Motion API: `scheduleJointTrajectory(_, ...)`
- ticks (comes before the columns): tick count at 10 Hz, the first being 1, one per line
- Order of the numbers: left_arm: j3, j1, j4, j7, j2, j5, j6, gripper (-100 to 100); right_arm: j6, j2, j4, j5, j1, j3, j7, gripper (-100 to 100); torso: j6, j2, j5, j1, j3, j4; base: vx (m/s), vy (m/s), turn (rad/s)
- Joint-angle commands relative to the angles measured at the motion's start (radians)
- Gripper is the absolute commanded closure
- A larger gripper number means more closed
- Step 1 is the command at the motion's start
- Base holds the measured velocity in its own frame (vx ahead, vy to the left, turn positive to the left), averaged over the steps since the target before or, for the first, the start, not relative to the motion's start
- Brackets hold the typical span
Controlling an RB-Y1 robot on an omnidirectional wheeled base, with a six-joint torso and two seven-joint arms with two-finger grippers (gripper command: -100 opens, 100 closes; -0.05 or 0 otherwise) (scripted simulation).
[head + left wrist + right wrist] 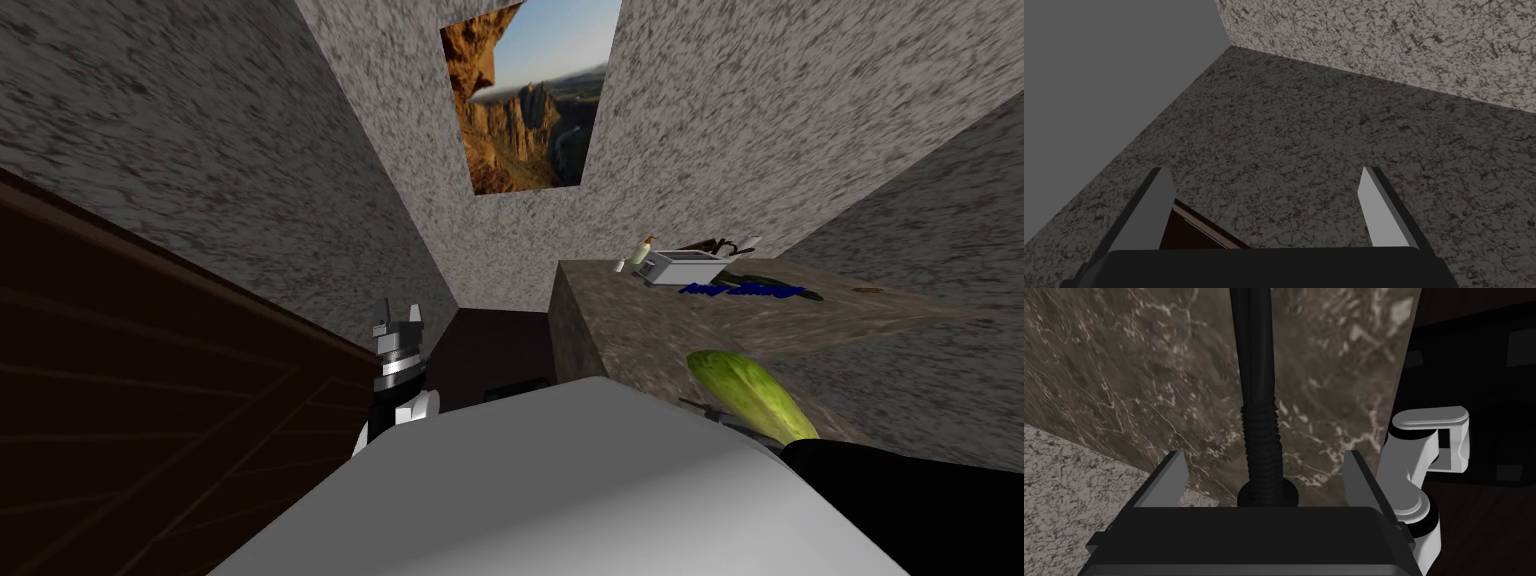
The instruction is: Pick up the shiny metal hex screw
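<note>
Hex screw [1259, 433], dark and threaded, sits at the near edge of the brown marbled tabletop [1124, 363], straddled by the right gripper [1264, 455] with jaws apart and not yet clamped, so closing and lifting remain, while the left gripper [1264, 172] idles, jaws apart.

- One table [640, 335], brown and marbled.
- One white toaster [680, 267] on the table.
- One small bottle [641, 250] and one small white pot [619, 266], both just beside the toaster.
- One blue thing [740, 290], touching the toaster or nearly so.
- One big green vegetable [750, 395], well apart from the toaster.
- One dark threaded screw [1259, 413].
- Two end effectors: the left end effector [1264, 170] and the right end effector [1264, 453].
</note>
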Motion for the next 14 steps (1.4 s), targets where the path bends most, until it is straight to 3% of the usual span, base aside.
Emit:
scheduleJointTrajectory(1, 0.000, 0.000, 0.000, 0.000, 0.000, 0.000, 0.000, 0, -0.008, 0.008, 0.003, -0.014, -0.001, 0.003, 0.050, -100, 0.000, 0.000, 0.000, 0.000, 0.000, 0.000, 0.075, -0.015, -0.091)
scheduleJointTrajectory(2, 0.000, 0.000, 0.000, 0.000, 0.000, 0.000, 0.000, 0, -0.008, 0.008, 0.003, -0.014, -0.001, 0.003, 0.059, -100, -0.001, 0.000, 0.000, 0.000, 0.000, 0.000, 0.034, -0.012, 0.011)
scheduleJointTrajectory(14, 0.000, 0.000, 0.000, 0.000, 0.000, 0.000, 0.000, 0, -0.081, 0.077, 0.037, -0.161, -0.015, 0.042, 0.417, -100, 0.000, 0.000, 0.000, -0.001, 0.000, 0.000, 0.080, -0.016, -0.133)
